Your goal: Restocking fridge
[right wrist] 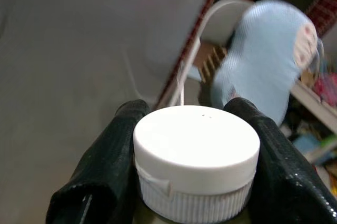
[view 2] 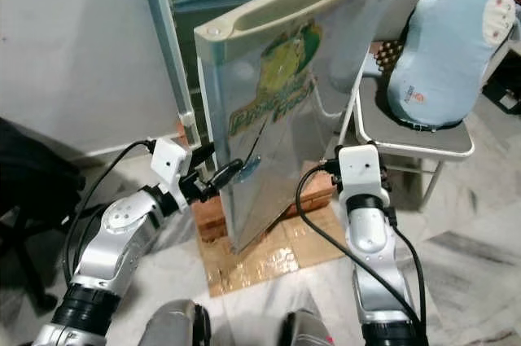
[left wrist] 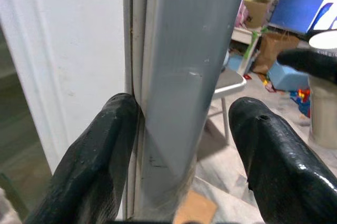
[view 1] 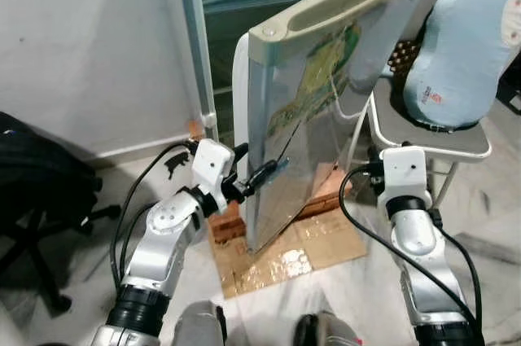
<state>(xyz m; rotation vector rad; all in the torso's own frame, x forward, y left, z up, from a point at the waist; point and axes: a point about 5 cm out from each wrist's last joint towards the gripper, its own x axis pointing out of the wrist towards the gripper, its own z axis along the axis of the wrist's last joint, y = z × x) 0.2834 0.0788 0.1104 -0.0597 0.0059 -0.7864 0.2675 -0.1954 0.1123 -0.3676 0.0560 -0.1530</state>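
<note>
A small grey fridge [view 1: 213,4] stands against the wall with its door [view 1: 326,110] swung partly out toward me; a green sticker is on the door's front. My left gripper [view 1: 264,173] is open and straddles the door's free edge [left wrist: 179,76] low down. One finger [left wrist: 100,150] rests on the white gasket side, and the other finger [left wrist: 274,155] stands off the outer face. My right gripper [right wrist: 195,134] is shut on a bottle with a white ribbed cap [right wrist: 196,153]; its wrist [view 1: 404,171] is to the right of the door.
A white chair [view 1: 444,141] carrying a light blue cushion [view 1: 460,45] stands close to the right of the door. The fridge rests on bricks [view 1: 228,224] and cardboard [view 1: 305,252]. A black office chair [view 1: 37,191] is at the left. Black cables run along my arms.
</note>
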